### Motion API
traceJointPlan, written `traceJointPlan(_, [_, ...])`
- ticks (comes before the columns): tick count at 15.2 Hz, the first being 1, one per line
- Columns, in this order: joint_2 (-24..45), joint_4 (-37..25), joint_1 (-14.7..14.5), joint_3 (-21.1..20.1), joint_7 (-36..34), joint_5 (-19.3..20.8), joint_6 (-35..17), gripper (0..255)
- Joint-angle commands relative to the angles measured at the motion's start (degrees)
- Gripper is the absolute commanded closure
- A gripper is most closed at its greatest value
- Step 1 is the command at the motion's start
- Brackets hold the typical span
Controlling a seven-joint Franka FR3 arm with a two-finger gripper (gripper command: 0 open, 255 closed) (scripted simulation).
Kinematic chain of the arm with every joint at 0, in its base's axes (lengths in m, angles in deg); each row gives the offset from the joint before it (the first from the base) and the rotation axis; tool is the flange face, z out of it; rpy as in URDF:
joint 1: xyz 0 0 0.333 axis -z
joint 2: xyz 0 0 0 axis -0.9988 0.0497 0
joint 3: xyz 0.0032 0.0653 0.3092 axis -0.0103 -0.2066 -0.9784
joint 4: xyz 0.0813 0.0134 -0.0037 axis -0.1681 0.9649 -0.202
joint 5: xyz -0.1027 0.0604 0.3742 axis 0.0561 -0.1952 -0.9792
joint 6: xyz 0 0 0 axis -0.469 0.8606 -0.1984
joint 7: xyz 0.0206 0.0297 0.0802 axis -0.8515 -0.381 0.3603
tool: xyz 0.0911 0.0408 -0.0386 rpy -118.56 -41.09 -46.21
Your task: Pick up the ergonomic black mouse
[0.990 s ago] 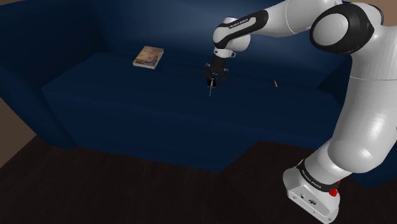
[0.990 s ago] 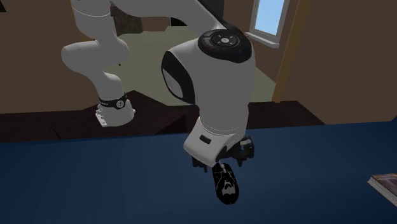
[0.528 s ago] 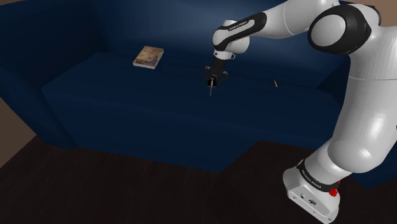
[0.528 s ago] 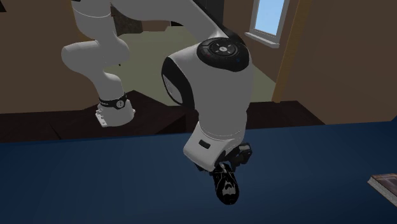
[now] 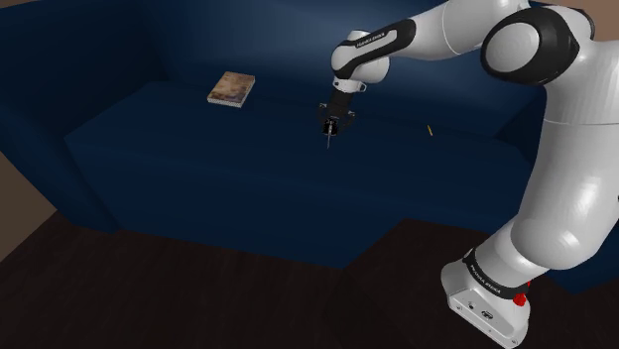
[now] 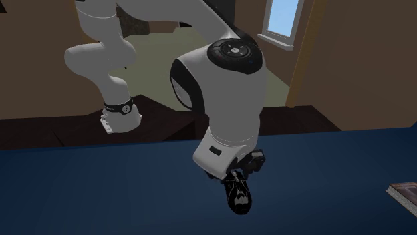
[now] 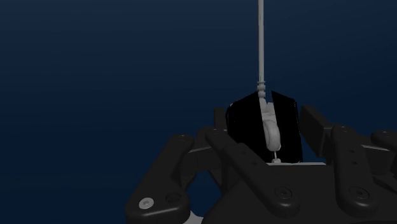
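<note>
The black mouse (image 6: 237, 195) is resting on the dark blue sofa's seat cushion, gripped between the fingers (image 7: 316, 127) of the black gripper (image 5: 330, 125). The fingers are pressing in close on both sides of the mouse, narrowed to its width and holding nothing else. In the wrist view a grey cable (image 7: 260, 44) is running straight away from the mouse's front end over the blue cushion.

In the shoulder view the gripper is pointing down over the middle of the seat, and the white arm (image 5: 556, 178) is reaching in from about four o'clock, where its base (image 5: 488, 302) is standing on the dark wooden floor (image 5: 198, 297). A book (image 5: 231, 89) is lying flat on the seat at about ten o'clock from the gripper, well apart from it. A small yellow stick (image 5: 430, 130) is lying on the cushion at three o'clock from the gripper.

In the second exterior view the mouse is showing below the arm's wrist, and a window (image 6: 281, 17) is sitting at one o'clock from it in the brown wall.
</note>
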Motion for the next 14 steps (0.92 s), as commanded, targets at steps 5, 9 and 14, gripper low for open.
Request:
traceJointPlan(5, [-2.1,-1.0,0.0,0.1,-0.8,0.4,3.2,255])
traceJointPlan(9, [-3.6,-2.0,0.0,0.2,-1.4,0.7,5.6,255])
traceJointPlan(14, [-5.2,-3.5,0.0,0.3,-2.1,1.1,8.7,255])
